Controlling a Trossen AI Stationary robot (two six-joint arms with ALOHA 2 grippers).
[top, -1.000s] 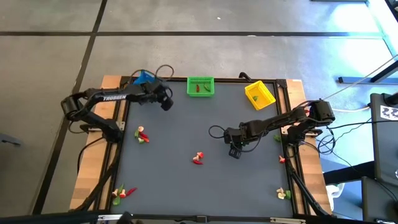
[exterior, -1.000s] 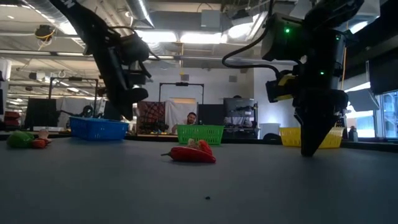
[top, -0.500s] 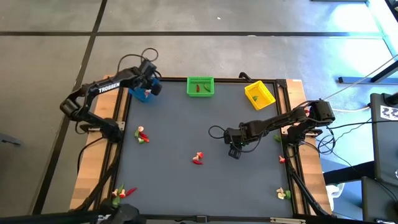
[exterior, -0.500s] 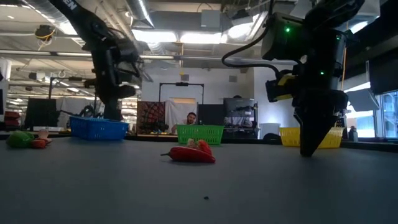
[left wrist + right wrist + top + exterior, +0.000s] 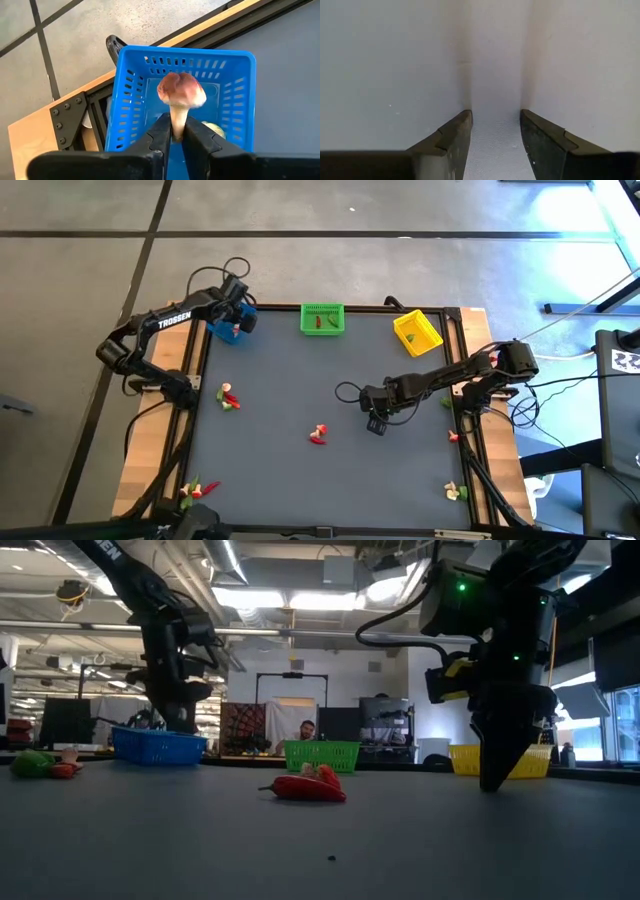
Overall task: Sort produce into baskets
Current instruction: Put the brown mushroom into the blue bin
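My left gripper (image 5: 240,320) hangs over the blue basket (image 5: 226,330) at the table's far left corner, shut on a toy mushroom (image 5: 180,95) with a brown cap and a whitish stem. A pale piece (image 5: 214,130) lies inside the blue basket (image 5: 130,100). The green basket (image 5: 322,319) and the yellow basket (image 5: 417,331) stand along the far edge. My right gripper (image 5: 376,424) is open and empty, its tips at the bare mat (image 5: 495,60) right of the centre. Red produce (image 5: 318,435) lies at mid-table. My left gripper pinches the mushroom's whitish stem (image 5: 177,121) near its lower end between its two fingers (image 5: 161,135). The fingers point down from above. The mushroom stands out past the fingertips, cap away from them, clear above the blue basket's floor.
More produce lies at the left (image 5: 229,397), the near left corner (image 5: 197,489), the near right corner (image 5: 455,492) and the right edge (image 5: 452,436). The green basket holds red and green pieces (image 5: 318,322). A person shows in the room behind the table (image 5: 306,730).
My left gripper has gone toward the table's far left corner, from right of the blue basket to above it, carrying the mushroom. It stays shut. My right arm has kept still.
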